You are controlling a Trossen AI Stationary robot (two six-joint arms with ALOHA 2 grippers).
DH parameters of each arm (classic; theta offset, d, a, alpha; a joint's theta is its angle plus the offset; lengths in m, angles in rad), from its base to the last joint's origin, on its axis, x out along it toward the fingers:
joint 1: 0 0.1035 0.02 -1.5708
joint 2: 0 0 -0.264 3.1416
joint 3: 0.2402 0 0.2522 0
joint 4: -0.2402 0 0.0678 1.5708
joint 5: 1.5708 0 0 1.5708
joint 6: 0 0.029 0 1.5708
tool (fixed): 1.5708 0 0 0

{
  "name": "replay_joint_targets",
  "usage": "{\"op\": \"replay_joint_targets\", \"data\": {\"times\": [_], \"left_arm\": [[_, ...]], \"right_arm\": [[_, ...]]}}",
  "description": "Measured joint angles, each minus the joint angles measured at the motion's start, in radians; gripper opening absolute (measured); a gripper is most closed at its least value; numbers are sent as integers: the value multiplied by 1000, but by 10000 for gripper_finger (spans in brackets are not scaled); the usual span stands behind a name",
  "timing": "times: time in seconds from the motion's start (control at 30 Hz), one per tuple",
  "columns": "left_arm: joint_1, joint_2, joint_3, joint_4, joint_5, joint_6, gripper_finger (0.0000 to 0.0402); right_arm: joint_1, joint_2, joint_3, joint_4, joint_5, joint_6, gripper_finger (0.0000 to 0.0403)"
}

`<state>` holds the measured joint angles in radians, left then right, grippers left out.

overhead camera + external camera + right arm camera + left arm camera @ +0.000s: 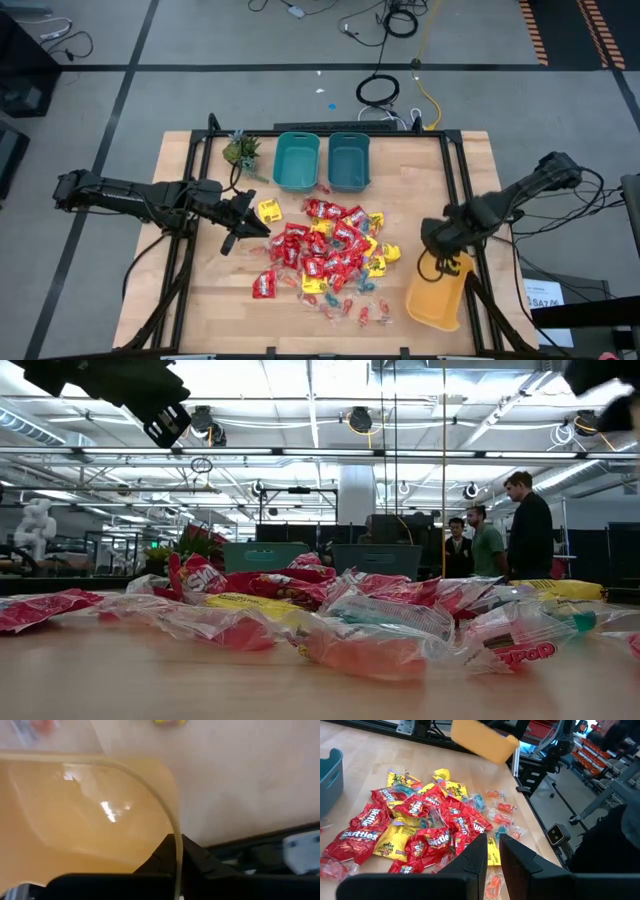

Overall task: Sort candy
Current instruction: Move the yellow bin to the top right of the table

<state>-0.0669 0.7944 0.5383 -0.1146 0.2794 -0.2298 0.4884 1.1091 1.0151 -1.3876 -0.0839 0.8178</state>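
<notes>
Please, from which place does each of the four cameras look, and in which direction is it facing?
High view: above the table, facing down at a slant; both arms, left gripper, right gripper.
Low view: at table-top height, facing level across the candy pile; arm parts at the top.
Left wrist: over the candy pile; own near-closed fingers.
Right wrist: into the yellow bin, which it grips.
Shared: high and left wrist views both show the yellow bin.

Low view: left gripper's fingers at upper left; right gripper out of frame above, only dark arm parts at upper right corner. Candy (330, 622) nearest the lens blurred, wrapper print mostly illegible. Teal bins (265, 556) half hidden behind the pile. Right wrist view: yellow bin (85, 810) cut off by picture edges; its wall (176, 855) hides the finger gap
</notes>
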Motion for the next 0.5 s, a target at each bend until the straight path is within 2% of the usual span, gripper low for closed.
{"op": "replay_joint_targets", "data": {"times": [0.27, 0.5], "left_arm": [[0, 0, 0, 0, -23, 0, 59], [0, 0, 0, 0, -129, 0, 59]], "right_arm": [[-223, 2, 165, -29, 113, -185, 0], [-483, 45, 229, -45, 115, -412, 0]]}}
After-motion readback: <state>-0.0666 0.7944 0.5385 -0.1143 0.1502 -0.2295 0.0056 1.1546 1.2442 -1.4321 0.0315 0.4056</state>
